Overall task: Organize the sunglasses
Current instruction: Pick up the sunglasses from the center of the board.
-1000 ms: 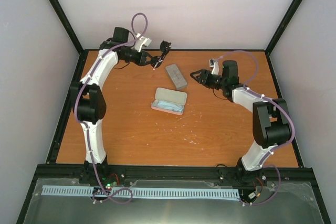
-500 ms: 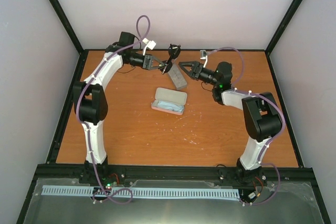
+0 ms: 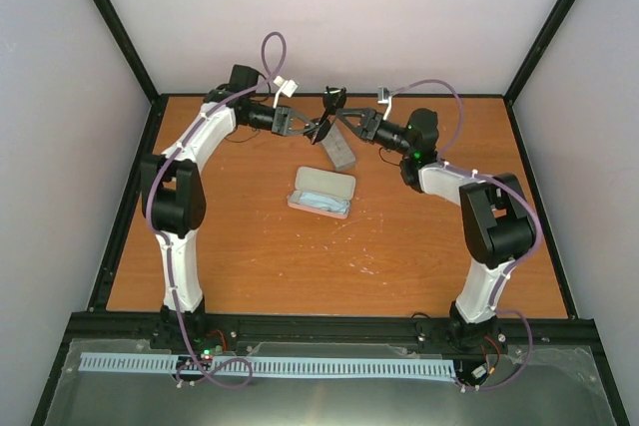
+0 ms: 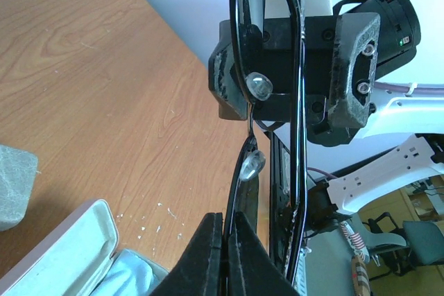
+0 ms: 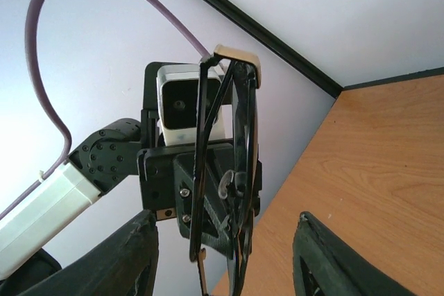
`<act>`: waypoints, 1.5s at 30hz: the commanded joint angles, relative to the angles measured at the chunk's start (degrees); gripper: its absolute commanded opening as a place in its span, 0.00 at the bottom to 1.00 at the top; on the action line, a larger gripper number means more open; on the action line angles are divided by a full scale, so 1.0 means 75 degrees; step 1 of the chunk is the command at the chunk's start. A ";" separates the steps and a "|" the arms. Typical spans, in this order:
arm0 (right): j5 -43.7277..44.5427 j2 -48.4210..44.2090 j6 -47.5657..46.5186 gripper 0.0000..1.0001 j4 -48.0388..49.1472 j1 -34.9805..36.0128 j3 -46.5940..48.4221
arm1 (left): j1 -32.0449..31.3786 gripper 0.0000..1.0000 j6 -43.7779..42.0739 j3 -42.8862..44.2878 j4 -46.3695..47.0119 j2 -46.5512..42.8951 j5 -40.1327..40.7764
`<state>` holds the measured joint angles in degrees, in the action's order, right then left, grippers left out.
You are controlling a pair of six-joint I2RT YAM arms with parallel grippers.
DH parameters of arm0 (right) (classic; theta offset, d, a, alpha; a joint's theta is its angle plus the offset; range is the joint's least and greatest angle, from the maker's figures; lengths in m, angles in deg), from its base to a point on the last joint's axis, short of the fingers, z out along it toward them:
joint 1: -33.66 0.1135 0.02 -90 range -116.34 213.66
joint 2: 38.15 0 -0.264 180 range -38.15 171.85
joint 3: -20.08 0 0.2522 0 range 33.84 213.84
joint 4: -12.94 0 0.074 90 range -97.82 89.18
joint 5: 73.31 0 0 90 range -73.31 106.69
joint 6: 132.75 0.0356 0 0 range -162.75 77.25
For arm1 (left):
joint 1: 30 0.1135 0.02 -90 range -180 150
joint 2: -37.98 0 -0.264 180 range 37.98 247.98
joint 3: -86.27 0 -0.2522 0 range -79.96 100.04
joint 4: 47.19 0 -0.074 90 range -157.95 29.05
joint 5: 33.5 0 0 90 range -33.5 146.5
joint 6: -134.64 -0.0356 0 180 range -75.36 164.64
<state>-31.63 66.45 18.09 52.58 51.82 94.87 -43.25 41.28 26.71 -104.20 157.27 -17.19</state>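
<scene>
The sunglasses [image 3: 328, 107], a thin black frame with dark lenses, hang in the air above the table's back middle. My left gripper [image 3: 314, 128] is shut on the lower rim, which shows pinched between its fingertips in the left wrist view [image 4: 232, 240], with the lens [image 4: 248, 32] rising above them. My right gripper [image 3: 345, 123] is open just to the right, its fingers on either side of the sunglasses without touching them. In the right wrist view the sunglasses [image 5: 239, 136] stand edge-on between the spread fingers [image 5: 132, 254], with the left gripper [image 5: 201, 202] behind.
A grey closed case [image 3: 336, 145] lies below the grippers. An open pink case [image 3: 344, 183] holding a light-blue cloth [image 3: 318, 202] lies at the table's middle. Both also show in the left wrist view: the grey case [image 4: 12, 185] and the pink case [image 4: 66, 251].
My right gripper has swung left and up from the table's right side until its open fingers flank the sunglasses. My left gripper carried the sunglasses slightly right.
</scene>
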 commanded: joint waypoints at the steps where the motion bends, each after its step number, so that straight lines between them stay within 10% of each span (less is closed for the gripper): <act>1: 0.0083 0.0202 -0.0433 0.52 -0.0441 0.0154 0.0346 | -0.0060 0.01 0.0049 0.0040 0.0199 -0.0346 -0.0345; 19: -0.0010 0.0610 -0.0143 0.30 0.0004 0.0270 0.0578 | -0.0210 0.01 0.0108 0.0045 0.0302 -0.0281 -0.0441; 24: -0.0046 0.0641 -0.0029 0.03 0.0246 0.0287 0.0545 | -0.0247 0.02 0.0086 0.0045 0.0293 -0.0260 -0.0420; 28: -0.0064 0.0661 0.0155 0.03 0.0526 0.0287 0.0540 | -0.0305 0.19 0.0048 0.0040 0.0236 -0.0250 -0.0211; 31: -0.0033 0.0565 0.0137 0.03 0.0430 0.0269 0.0484 | -0.0306 0.59 -0.0155 0.0196 0.0020 -0.0238 0.0306; 45: 0.0013 -0.1011 -0.1046 0.03 -0.1554 -0.0322 -0.0539 | 0.0893 0.54 -0.0726 0.1281 -0.0587 0.0411 0.1304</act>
<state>-31.56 61.29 12.60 42.94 49.59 91.72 -37.81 37.63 33.42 -107.30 158.97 -9.19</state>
